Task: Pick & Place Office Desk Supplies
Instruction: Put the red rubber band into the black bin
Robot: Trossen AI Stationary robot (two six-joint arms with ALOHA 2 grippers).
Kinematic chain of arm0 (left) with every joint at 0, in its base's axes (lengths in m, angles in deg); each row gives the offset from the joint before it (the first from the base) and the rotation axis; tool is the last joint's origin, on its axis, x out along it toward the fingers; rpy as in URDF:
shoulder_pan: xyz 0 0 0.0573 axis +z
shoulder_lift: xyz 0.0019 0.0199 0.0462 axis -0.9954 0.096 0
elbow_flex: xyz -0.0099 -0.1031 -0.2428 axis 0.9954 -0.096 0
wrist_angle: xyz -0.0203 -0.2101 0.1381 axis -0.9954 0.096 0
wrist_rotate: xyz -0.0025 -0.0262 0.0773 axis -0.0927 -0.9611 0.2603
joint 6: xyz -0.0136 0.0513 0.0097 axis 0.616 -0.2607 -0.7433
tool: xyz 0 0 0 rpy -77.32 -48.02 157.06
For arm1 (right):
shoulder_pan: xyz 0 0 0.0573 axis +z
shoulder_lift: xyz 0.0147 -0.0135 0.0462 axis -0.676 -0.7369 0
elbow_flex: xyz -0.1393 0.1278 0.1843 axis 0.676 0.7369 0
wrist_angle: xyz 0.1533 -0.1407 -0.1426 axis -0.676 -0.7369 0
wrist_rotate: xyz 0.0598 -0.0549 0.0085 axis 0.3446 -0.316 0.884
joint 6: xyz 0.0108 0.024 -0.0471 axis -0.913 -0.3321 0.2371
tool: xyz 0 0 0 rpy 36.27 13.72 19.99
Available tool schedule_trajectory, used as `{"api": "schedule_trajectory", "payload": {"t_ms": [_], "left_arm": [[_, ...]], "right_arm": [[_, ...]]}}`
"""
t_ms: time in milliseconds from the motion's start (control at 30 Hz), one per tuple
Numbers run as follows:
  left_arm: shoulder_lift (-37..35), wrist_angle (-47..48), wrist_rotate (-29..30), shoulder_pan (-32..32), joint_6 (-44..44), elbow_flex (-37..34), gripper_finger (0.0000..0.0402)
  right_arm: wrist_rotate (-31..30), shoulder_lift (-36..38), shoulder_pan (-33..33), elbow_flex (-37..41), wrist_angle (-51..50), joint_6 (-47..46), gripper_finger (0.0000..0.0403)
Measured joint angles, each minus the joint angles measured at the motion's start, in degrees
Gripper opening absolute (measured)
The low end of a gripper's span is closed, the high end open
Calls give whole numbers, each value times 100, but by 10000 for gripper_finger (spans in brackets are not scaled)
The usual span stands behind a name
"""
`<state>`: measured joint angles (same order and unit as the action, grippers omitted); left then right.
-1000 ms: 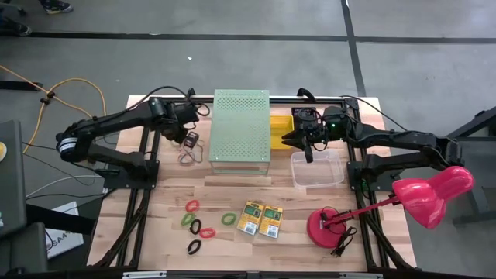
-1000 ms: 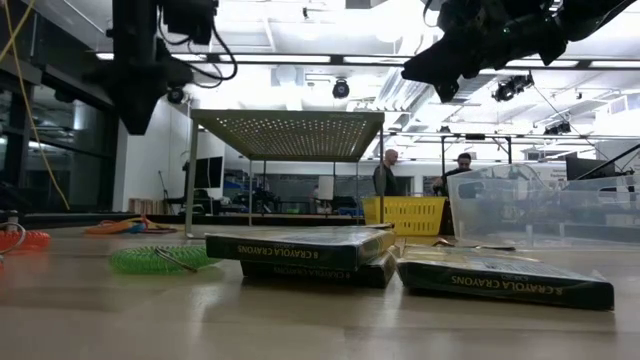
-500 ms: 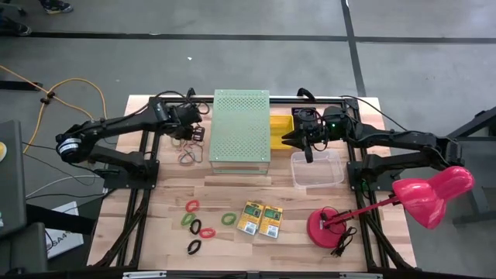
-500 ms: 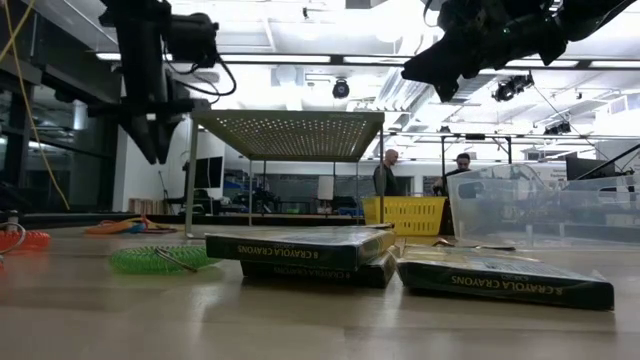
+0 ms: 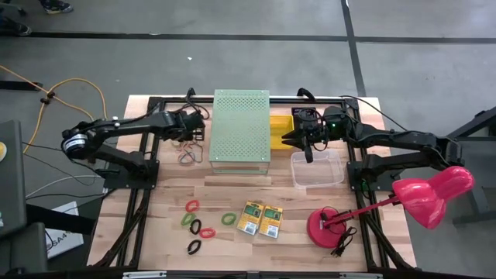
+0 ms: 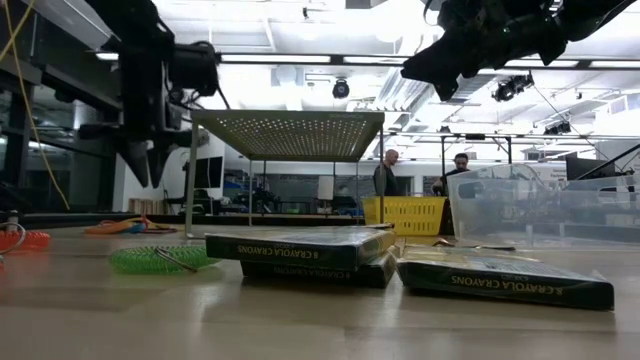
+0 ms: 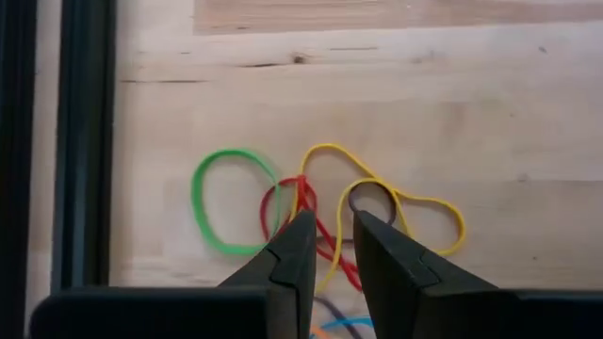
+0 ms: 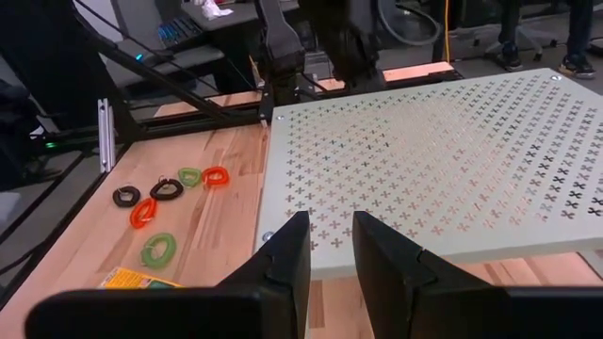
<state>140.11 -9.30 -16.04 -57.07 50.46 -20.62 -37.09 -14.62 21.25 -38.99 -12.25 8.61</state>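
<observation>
My left gripper (image 7: 328, 247) hangs open by a narrow gap, pointing steeply down above a tangle of thin rubber bands (image 7: 320, 202) in green, red and yellow, lying flat on the table left of the pale-green perforated box (image 5: 241, 128). It is clear of the table (image 6: 150, 178). Several thicker elastic loops (image 5: 198, 226) and three crayon boxes (image 5: 260, 220) lie flat near the front edge. My right gripper (image 8: 330, 235) waits in the air right of the perforated box (image 5: 298, 141), open by a narrow gap, with nothing between its fingers.
A yellow bin (image 5: 280, 128) stands right of the perforated box, with a clear plastic container (image 5: 318, 168) in front of it. A pink desk lamp (image 5: 418, 198) stands at the front right. Black frame rails (image 5: 147, 167) run along both sides. People stand in the room behind (image 6: 385, 172).
My left gripper has come down toward the thin rubber bands beside the perforated box, rolling about its own line as it sank. Its finger gap looks the same. The bands and everything else lie as before.
</observation>
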Motion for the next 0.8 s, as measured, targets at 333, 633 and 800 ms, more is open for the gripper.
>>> {"api": "schedule_trajectory", "payload": {"t_ms": [333,633,800], "left_arm": [[797,-44,226,0,518,0,69],[1131,-204,236,1,596,0,69],[1147,-199,353,35,607,0,69]], "right_arm": [[0,-2,0,0,-2,0,71],[0,-2,1,0,-4,0,71],[0,-2,1,0,-7,0,71]]}}
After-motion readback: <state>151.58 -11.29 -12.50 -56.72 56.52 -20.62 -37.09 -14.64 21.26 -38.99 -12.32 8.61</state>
